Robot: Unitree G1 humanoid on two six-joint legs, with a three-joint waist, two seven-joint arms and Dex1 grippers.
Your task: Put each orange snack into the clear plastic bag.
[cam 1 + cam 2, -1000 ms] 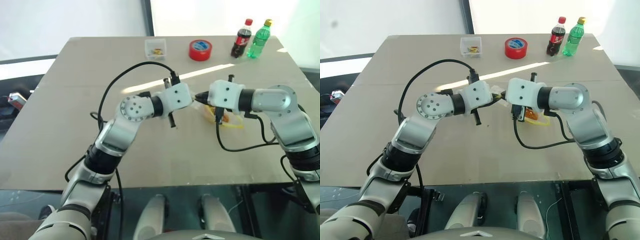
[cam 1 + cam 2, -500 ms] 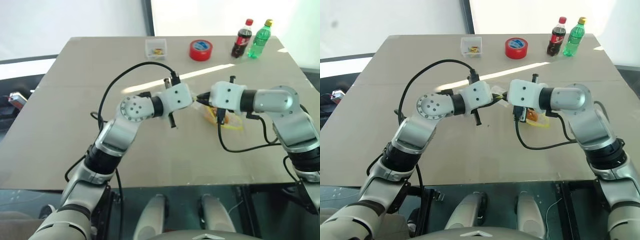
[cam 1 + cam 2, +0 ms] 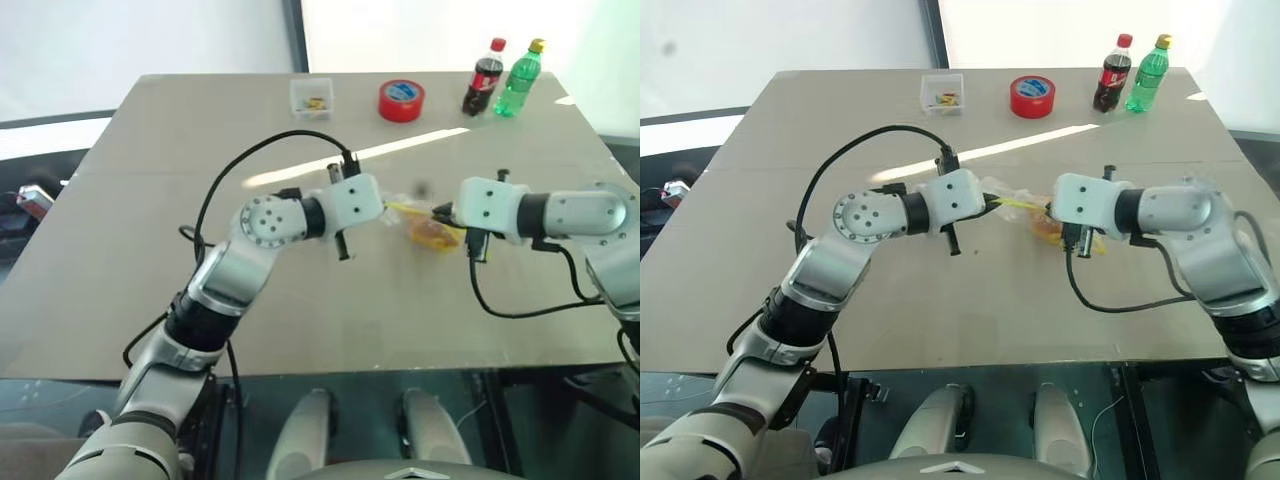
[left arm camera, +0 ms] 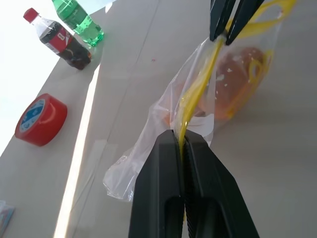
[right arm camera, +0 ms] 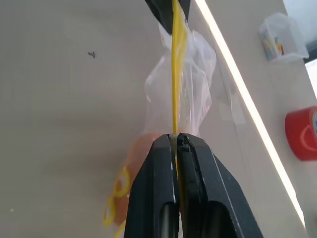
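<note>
Near edge: I see the table (image 3: 300, 320) end just ahead of me, with dark floor below it.
Surface: flat beige top, a seam running left to right across the middle and a bright strip of sunlight (image 3: 400, 148) slanting over the far half.
Left gripper (image 4: 182, 143): fingers pressed together, pinching one end of the bag's yellow strip (image 4: 190, 99).
Right gripper (image 5: 174, 140): fingers clamped tight on the other end of that strip, to the right of the left one.
Bag (image 3: 420, 225): stretched between my two grippers at mid-table, strip taut, clear body hanging down to the tabletop.
Snacks (image 4: 237, 74): orange, inside the bag at its lower right end; I can't tell whether it is one or two.
Far left: small clear box (image 3: 311, 97) with yellow bits near the far edge.
Far middle: red tape roll (image 3: 401, 100) just right of the box.
Far right: dark cola bottle (image 3: 483, 78) and green bottle (image 3: 520, 78) standing upright side by side.
Room: pale wall behind the table, a dark vertical post (image 3: 292, 35), bright light on the right.
</note>
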